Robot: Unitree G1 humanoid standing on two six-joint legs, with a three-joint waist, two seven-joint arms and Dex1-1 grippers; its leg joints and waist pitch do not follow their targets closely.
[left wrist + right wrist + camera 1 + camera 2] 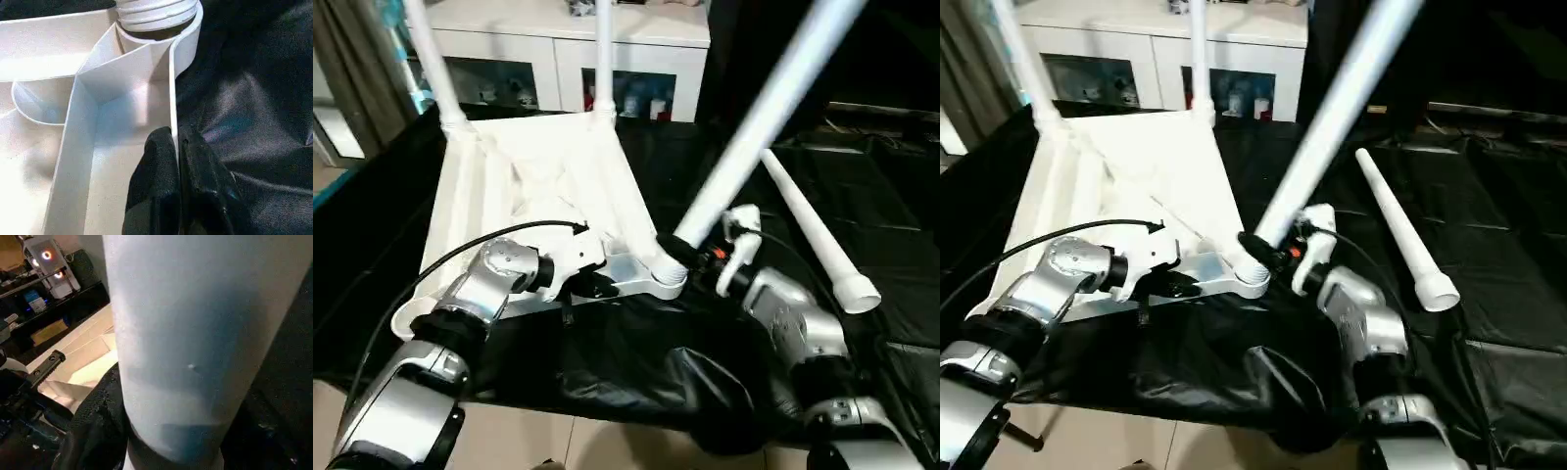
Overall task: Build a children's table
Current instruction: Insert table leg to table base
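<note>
Two legs socketed in upturned tabletop [538, 186], left gripper [177, 147] pinching its rim, right gripper [690, 257] apparently clasping third leg [759, 122], fourth leg [818, 235] loose on black sheet [646, 372].

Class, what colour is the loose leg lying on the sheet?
White, clearest in the left eye view: leg.

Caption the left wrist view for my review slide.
Left gripper fingers pinch the upturned tabletop's rim wall beside a corner socket.

A home room: white glass-door cabinet [558, 69], curtain [357, 69].
</note>
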